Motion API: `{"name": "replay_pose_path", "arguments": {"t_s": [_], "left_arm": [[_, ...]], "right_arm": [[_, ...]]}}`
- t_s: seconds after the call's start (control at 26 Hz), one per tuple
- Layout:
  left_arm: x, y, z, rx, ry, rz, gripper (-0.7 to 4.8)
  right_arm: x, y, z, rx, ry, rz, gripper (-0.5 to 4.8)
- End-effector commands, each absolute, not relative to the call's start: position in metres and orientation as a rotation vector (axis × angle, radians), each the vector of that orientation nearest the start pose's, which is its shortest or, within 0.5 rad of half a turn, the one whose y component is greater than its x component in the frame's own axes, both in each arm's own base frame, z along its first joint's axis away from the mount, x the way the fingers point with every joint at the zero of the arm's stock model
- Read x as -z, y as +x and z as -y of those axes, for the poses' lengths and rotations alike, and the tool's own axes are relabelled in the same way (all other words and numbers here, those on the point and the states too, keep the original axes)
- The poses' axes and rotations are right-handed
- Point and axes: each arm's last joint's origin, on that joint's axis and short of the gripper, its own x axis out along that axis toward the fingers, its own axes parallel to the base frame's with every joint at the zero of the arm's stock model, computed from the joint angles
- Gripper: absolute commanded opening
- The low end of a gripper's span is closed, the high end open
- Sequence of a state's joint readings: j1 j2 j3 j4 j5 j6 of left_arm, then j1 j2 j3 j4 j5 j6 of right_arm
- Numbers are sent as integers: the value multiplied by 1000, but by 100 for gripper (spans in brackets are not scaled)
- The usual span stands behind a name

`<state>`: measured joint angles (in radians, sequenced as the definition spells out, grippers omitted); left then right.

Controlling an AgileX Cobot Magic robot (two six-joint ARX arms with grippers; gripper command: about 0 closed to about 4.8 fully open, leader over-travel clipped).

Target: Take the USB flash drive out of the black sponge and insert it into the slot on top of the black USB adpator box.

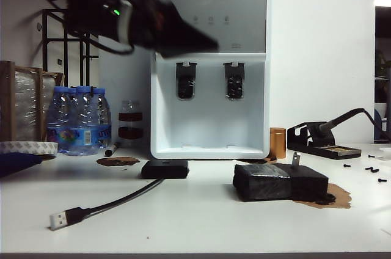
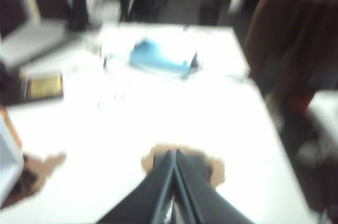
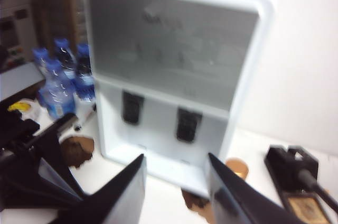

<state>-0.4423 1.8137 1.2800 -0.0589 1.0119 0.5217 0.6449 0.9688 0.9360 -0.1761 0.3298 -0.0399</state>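
The black sponge (image 1: 278, 181) lies on the white table, right of centre. The USB flash drive (image 1: 296, 162) stands upright out of its top. The black USB adpator box (image 1: 165, 168) sits flat at the middle, left of the sponge; its slot is too small to make out. My left gripper (image 1: 211, 44) is a blur high over the table, in front of the water dispenser, far above both. In its wrist view the left gripper (image 2: 174, 153) has its fingers pressed together and holds nothing. My right gripper (image 3: 176, 156) is open and empty, facing the dispenser; the exterior view does not show it.
A white water dispenser (image 1: 211, 69) stands behind the box. The box's cable runs to a silver plug (image 1: 59, 219) near the front edge. Water bottles (image 1: 79, 118) stand at the left, a copper cylinder (image 1: 277, 143) and a soldering stand (image 1: 321, 140) at the right. Small screws (image 1: 372, 169) lie far right.
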Motion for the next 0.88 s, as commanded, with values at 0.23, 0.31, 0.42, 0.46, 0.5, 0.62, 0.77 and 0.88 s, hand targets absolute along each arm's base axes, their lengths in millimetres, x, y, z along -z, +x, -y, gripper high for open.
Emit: {"name": "replay_pose_path", "arguments": {"t_s": [0.23,0.31,0.42,0.46,0.5,0.62,0.77,0.88], "left_arm": [[-189,329,244,1491,457,-345,-4],[-179,331,247,1490,461,-361,-4],[-168,334,249,1485,464,-376,-4],[-165,334,250,1479,469,-381,-4],[-163,335,251,1474,474,-380,-4],[-155,335,254,1476,475,-390,-4],[-147,334,261,1485,481,-381,-4],[-144,331,268,1489,494,-371,-4]], "right_arm": [[-258,152,-102,-348,15,91,187],[-243,152,-101,-336,24,44,185],[-218,151,-97,-306,68,-2,185],[-210,150,-95,-302,86,-13,184],[-202,149,-94,-299,103,-26,184],[-181,147,-92,-267,119,-65,185],[-168,151,-95,-274,102,-102,185],[-159,158,-100,-272,97,-116,185]]}}
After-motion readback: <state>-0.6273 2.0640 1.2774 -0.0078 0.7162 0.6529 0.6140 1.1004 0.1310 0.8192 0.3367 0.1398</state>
